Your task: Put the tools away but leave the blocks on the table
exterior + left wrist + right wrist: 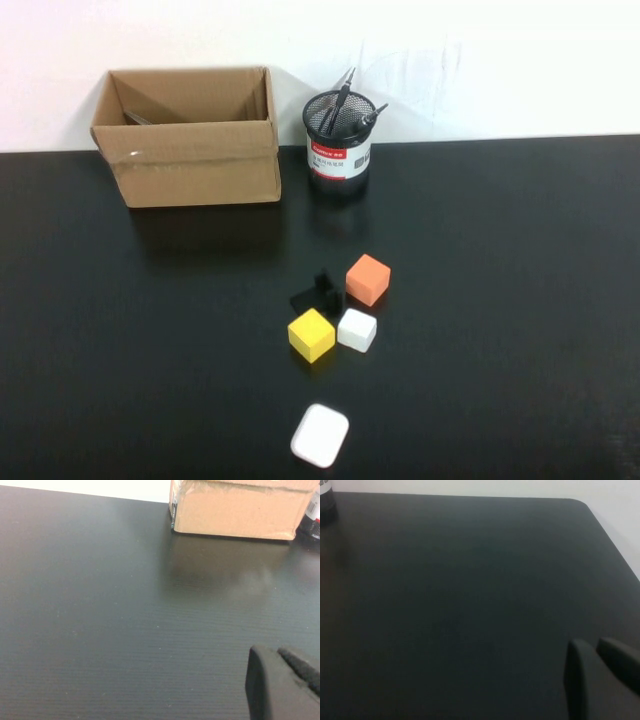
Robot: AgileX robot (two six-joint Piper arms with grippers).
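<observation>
On the black table (520, 300) lie the blocks: an orange cube (367, 279), a yellow cube (312, 334), a white cube (357, 329) and a small black angular piece (318, 294). Thin dark tools (340, 100) stand in a black mesh cup (338, 155) at the back. The red-handled scissors are out of view. Neither arm shows in the high view. My left gripper (272, 652) is shut and empty over bare table in front of the cardboard box (235, 507). My right gripper (590, 645) is shut and empty over bare table at the front right.
An open cardboard box (190, 165) stands at the back left, next to the mesh cup; a thin grey object (140, 118) shows inside it. A flat white rounded piece (320, 435) lies near the front edge. The table's rounded far corner (580, 504) shows in the right wrist view.
</observation>
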